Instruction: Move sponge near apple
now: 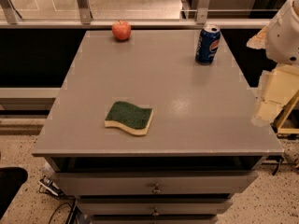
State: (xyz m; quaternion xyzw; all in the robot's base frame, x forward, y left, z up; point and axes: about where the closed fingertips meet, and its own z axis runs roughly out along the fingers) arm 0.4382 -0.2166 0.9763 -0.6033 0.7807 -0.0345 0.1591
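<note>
The sponge (129, 117) lies flat on the grey table top (187, 87), near the front and left of centre, with its dark green side up over the pale yellow base. The apple (121, 30), red with yellowish patches, stands at the table's far edge on the left, well behind the sponge. My gripper (264, 108) is a pale shape hanging off the table's right edge, below the white arm (284, 29). It is far from the sponge and touches nothing on the table.
A blue soda can (207, 44) stands upright at the far right of the table. Drawers (154, 183) run below the front edge. A metal rail (140, 22) runs behind the table. Cables (58, 204) lie on the floor at lower left.
</note>
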